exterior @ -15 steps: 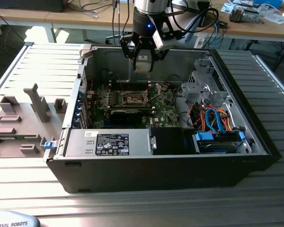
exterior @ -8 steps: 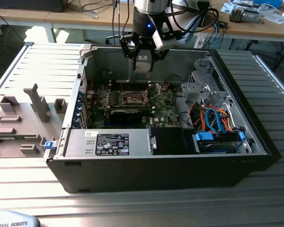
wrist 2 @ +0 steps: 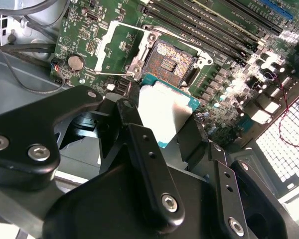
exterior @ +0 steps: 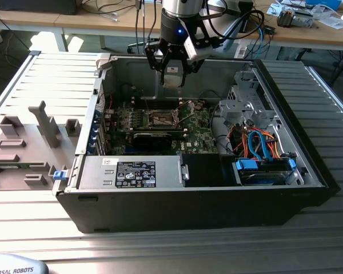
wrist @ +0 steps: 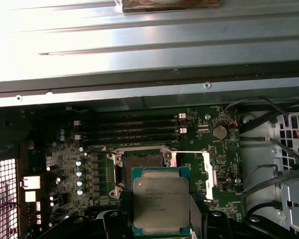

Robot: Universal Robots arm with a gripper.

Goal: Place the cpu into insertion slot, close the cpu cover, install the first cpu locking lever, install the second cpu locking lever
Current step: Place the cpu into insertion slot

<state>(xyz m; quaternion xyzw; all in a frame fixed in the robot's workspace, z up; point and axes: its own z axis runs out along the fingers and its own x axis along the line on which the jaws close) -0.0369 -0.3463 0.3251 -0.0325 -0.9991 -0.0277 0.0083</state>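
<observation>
While the jaws grip two opposite edges of the cpu (wrist: 161, 201), the chip hangs above the green motherboard (wrist: 197, 142), partly overlapping the open socket (wrist: 141, 167) in the first wrist view and not yet in it. Its flat square top is silver-grey metal rimmed in green. In the second wrist view its pale, smooth top shows beside the socket's brownish grid of contacts, between matte black fingers (wrist 2: 142, 154) fixed with silver screws. The cover (wrist: 192, 169), a thin silvery frame with an open centre, is swung open to one side of the socket. The black metal case (exterior: 188, 205) sits on a ribbed grey surface (exterior: 160, 245).
</observation>
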